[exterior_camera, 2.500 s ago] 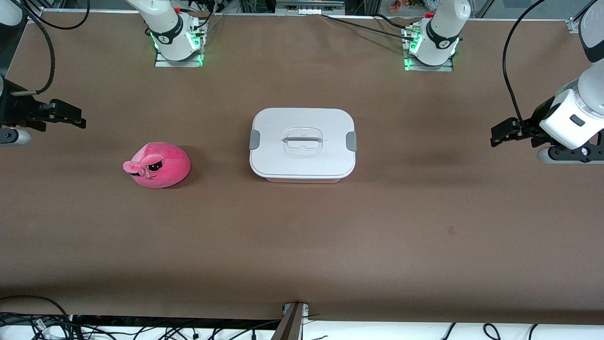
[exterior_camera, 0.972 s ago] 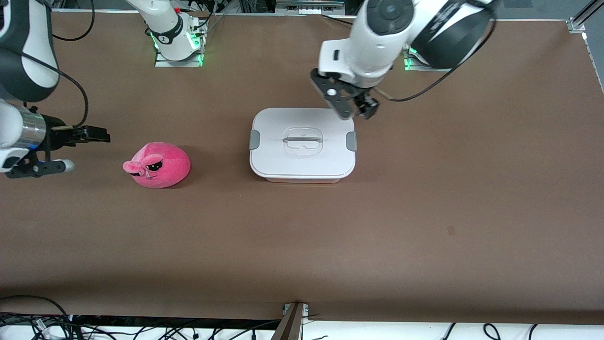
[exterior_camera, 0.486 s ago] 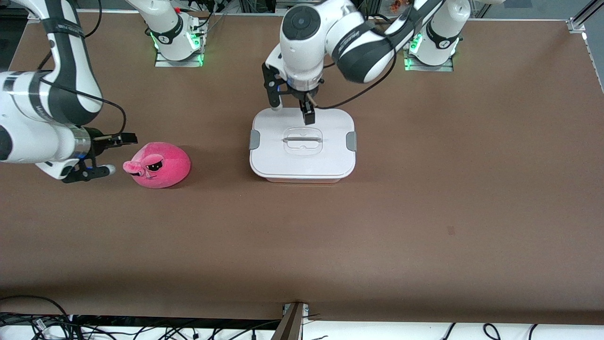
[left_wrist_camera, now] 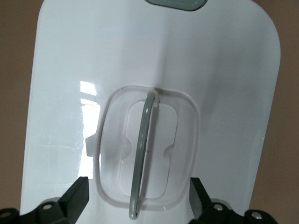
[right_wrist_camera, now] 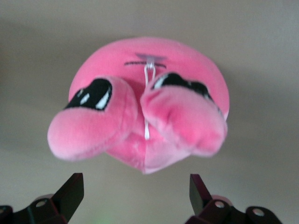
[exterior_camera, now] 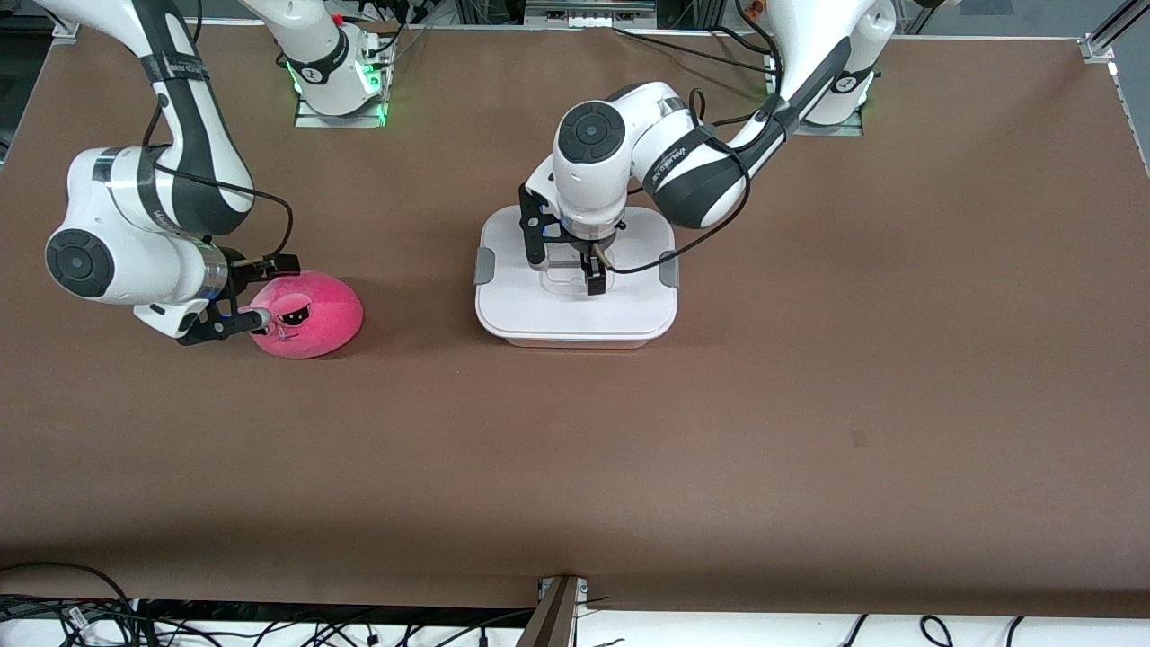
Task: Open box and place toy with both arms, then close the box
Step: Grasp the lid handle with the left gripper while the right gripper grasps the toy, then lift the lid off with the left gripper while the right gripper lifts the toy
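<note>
Opening step: the left gripper (exterior_camera: 566, 262), jaws wide, straddles the handle (left_wrist_camera: 142, 154) of the box (exterior_camera: 629, 314); next, closing squarely. The right gripper (exterior_camera: 260, 292), jaws wide, is still short of the toy (exterior_camera: 319, 314).

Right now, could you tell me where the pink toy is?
In the front view the toy lies on the table toward the right arm's end, beside the closed box, with the right tool open above and short of its snout end.

A robotics lab. Two white jointed robot arms (exterior_camera: 180, 135) stand bolted on green-lit bases at the top of the frame, on a bare brown-covered table (exterior_camera: 809, 404). Loose black cables (exterior_camera: 269, 629) trail along the bottom edge.
</note>
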{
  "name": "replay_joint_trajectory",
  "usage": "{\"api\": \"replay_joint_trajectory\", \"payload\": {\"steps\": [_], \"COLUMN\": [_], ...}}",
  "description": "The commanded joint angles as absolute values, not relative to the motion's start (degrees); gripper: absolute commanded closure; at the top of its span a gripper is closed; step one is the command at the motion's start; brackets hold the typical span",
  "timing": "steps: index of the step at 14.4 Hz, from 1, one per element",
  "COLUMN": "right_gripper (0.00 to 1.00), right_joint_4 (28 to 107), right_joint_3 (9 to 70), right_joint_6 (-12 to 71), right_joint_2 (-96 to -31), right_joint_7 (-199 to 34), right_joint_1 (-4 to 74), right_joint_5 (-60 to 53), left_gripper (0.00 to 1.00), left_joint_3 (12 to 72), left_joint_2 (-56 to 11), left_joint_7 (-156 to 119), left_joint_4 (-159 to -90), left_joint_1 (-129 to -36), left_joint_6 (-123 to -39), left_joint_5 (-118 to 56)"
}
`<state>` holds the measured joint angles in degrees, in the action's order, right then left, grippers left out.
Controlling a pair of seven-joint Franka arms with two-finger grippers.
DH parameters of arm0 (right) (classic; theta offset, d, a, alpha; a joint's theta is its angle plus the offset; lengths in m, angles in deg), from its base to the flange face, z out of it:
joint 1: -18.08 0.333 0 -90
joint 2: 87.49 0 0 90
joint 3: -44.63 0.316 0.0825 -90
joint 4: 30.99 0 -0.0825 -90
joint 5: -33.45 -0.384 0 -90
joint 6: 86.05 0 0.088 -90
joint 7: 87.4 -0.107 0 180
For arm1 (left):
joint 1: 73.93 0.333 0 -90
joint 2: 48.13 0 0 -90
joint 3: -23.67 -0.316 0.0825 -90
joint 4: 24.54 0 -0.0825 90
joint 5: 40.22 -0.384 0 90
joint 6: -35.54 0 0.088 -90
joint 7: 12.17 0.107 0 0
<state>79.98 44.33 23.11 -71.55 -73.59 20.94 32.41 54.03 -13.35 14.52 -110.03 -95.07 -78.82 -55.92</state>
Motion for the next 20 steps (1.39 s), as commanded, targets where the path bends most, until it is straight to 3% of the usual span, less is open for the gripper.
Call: {"api": "replay_joint_trajectory", "payload": {"steps": [1, 2, 4, 6, 8, 9, 12, 15, 20], "right_gripper": [0.0, 0.0, 0.07, 0.57, 0.95, 1.0, 1.0, 1.0, 1.0], "right_joint_4": [81.2, 81.2, 81.2, 80.9, 80.5, 80.4, 78.5, 75.5, 64.0], "right_joint_3": [44.5, 44.5, 44.5, 44.5, 44.5, 44.5, 44.5, 44.5, 51.6], "right_joint_6": [27.8, 29.5, 32.2, 33.6, 33.9, 34.3, 34.2, 32.7, 17.2], "right_joint_2": [-71.1, -70.4, -69.1, -68.6, -68.5, -68.5, -68.4, -69.2, -70.1], "right_joint_7": [-70.3, -69.4, -69.0, -69.0, -69.5, -69.8, -69.2, -69.0, -69.0], "right_joint_1": [21.2, 21.2, 21.2, 21.3, 21.6, 21.7, 21.8, 23.8, 23.9], "right_joint_5": [33.4, 33.4, 33.4, 33.3, 33.1, 32.9, 32.9, 32.8, 32.7], "left_gripper": [0.82, 0.97, 1.0, 1.0, 1.0, 1.0, 1.0, 1.0, 1.0], "left_joint_3": [54.4, 54.4, 54.8, 54.9, 56.5, 57.9, 62.7, 64.8, 65.1], "left_joint_2": [-12.9, -13.0, -13.5, -13.6, -14.0, -14.6, -16.6, -18.9, -19.7], "left_joint_7": [15.6, 15.6, 15.6, 15.9, 19.5, 21.1, 22.0, 21.7, 22.2], "left_joint_4": [-110.0, -110.1, -110.1, -110.2, -110.1, -109.9, -108.2, -103.5, -95.6], "left_joint_1": [-94.7, -94.8, -95.0, -94.6, -92.7, -91.0, -86.0, -85.1, -78.3], "left_joint_6": [-79.7, -79.7, -79.2, -78.3, -74.9, -74.2, -71.2, -62.6, -41.4], "left_joint_5": [-57.1, -57.0, -56.9, -56.7, -55.1, -53.2, -50.9, -51.0, -51.0]}}
